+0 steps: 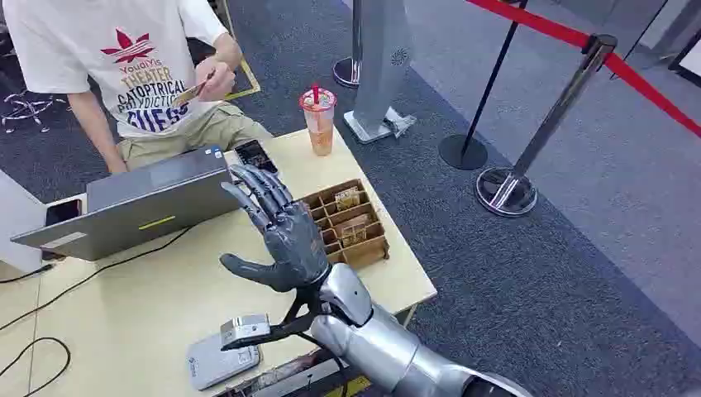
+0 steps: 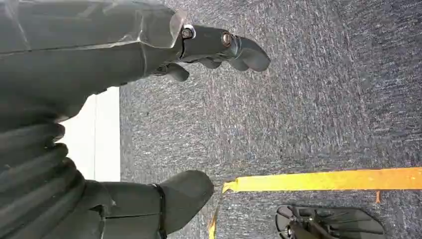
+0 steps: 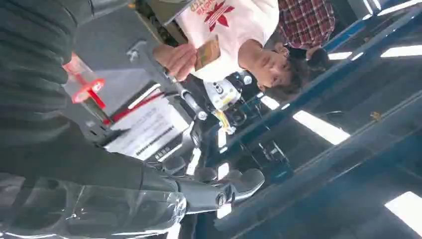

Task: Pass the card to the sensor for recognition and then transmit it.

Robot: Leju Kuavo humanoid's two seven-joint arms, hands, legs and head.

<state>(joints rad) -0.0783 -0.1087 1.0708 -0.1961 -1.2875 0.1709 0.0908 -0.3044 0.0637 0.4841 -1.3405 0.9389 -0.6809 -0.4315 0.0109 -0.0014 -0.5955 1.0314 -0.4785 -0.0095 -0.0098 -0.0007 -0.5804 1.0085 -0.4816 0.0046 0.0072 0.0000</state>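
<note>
One card in person's hand; right hand raised over table, fingers spread, empty; left hand fingers loosely curled, empty.

The counter is pale yellow and the laptop grey. The carpet is speckled blue-grey. The card is tan, the person's shirt white with red print.

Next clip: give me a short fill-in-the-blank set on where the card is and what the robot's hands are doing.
1. The tan card is held by the ____.
2. The raised right hand has its fingers spread and holds ____.
3. The wooden compartment tray sits on the pale table to the hand's ____.
4. The plastic cup of orange drink has a ____ straw.

Missing words: person; nothing; right; red
</note>
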